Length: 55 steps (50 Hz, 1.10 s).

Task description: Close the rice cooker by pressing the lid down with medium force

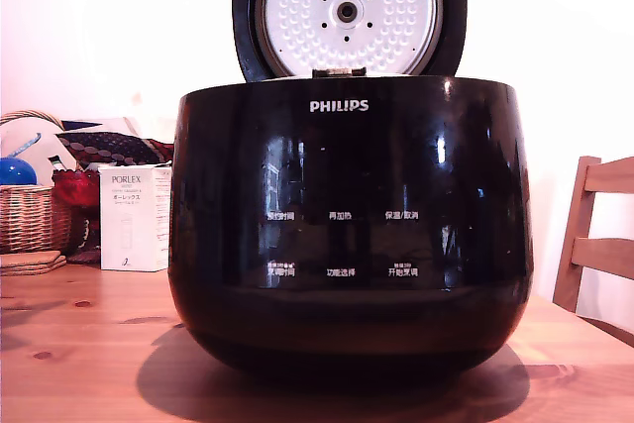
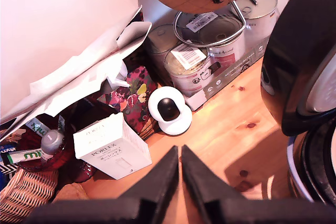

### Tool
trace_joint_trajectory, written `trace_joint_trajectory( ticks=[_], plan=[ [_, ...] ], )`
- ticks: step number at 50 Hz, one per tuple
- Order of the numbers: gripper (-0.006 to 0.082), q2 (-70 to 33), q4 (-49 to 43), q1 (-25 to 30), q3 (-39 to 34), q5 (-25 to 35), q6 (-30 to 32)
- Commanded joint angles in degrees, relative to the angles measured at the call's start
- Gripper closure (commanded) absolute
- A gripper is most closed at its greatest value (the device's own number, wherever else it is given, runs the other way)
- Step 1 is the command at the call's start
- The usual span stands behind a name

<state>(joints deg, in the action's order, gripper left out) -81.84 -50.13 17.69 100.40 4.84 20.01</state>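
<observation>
The lid (image 1: 348, 9) is standing upright at twelve o'clock above the rice cooker (image 1: 347, 225); nothing is pressed yet. Your tool (image 2: 180, 153), tips pressed together, is hovering beside it.

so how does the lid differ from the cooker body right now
The lid stands upright, open, while the rice cooker body sits flat on the wooden table. The lid shows a dimpled silver disc with a central hole; the body's front is plain glossy black with a white PHILIPS logo and button labels. Both have glossy black shells.
</observation>
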Motion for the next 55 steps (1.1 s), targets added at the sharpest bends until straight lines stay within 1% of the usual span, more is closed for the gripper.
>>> trace_joint_trajectory(
  ticks=[1, 20, 34, 43, 55],
  plan=[
    [0.0786, 0.55, 2.21, 0.04, -0.42, -0.66, -0.11],
    [0.0786, 0.55, 2.19, 0.04, -0.42, -2.54, -0.13],
    [0.0786, 0.55, 2.54, 0.04, -0.28, -2.32, -0.15],
    [0.0786, 0.57, 5.31, 0.04, -0.11, -2.21, -0.13],
    [0.0786, 0.52, 6.69, 0.07, 1.14, 3.78, -0.11]
  ],
)
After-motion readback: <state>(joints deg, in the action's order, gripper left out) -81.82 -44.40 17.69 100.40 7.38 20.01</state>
